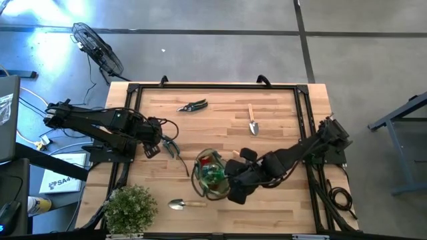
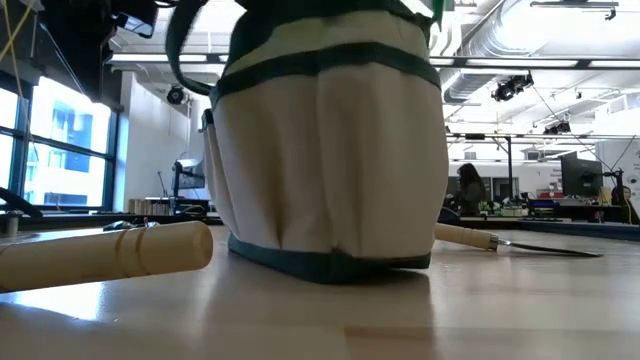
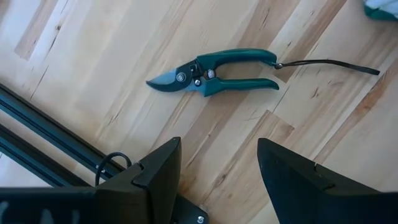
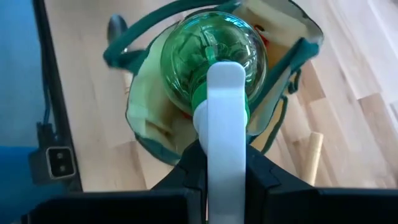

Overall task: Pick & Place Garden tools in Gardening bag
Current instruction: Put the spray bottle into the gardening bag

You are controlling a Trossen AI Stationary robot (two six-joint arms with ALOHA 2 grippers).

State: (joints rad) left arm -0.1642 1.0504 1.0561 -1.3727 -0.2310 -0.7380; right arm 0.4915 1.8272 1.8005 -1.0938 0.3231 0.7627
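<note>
Holding the green-and-white piece (image 4: 214, 68) pinched in my right gripper (image 4: 225, 163), right over the gardening bag's (image 1: 200, 181) mouth near the table's front. Next I'd guess lower and let go. Left gripper (image 3: 217, 168) spread above one pair of shears (image 3: 214, 73). I count two shears, two trowels (image 1: 253, 121) out, one bag.

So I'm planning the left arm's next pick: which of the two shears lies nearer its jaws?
The shears beside the left gripper, near the bag. The other shears lie far off by the table's back edge.
</note>
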